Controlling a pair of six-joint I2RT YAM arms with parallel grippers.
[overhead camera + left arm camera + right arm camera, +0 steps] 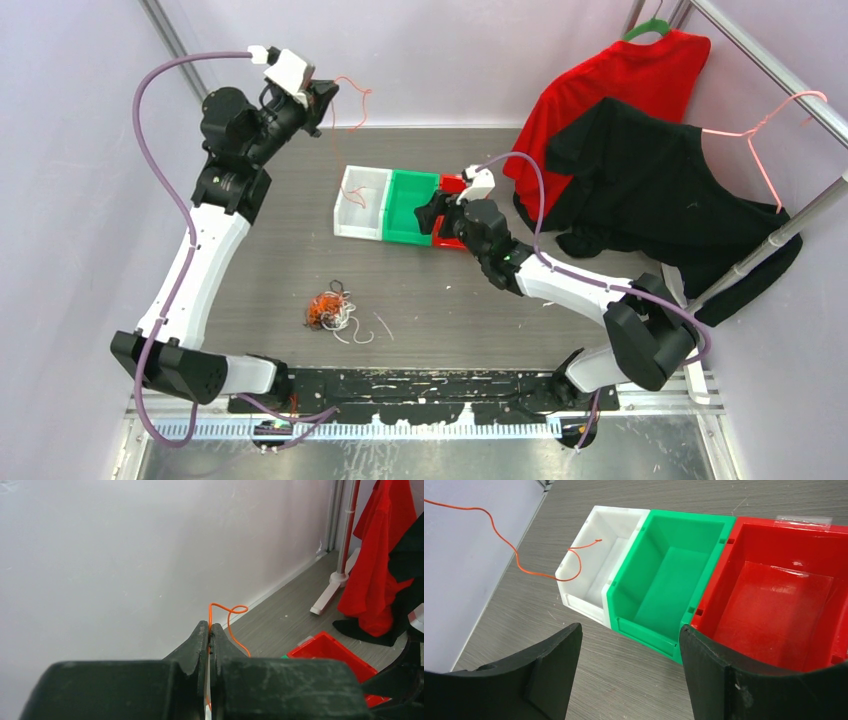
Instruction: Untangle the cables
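A clump of orange, white and black cables (328,311) lies on the table near the front, with loose white strands beside it. My left gripper (326,104) is raised high at the back left, shut on a single orange cable (223,618). The strand hangs down toward the white bin (362,201); its free end shows over that bin's corner in the right wrist view (574,570). My right gripper (629,630) is open and empty, hovering above where the green and red bins meet; it also shows in the top view (432,212).
Three bins stand side by side mid-table: white, green (410,206) and red (774,595), the visible insides empty. A red shirt (610,90) and black shirt (660,180) hang on a rack at the right. The back wall is close behind my left gripper.
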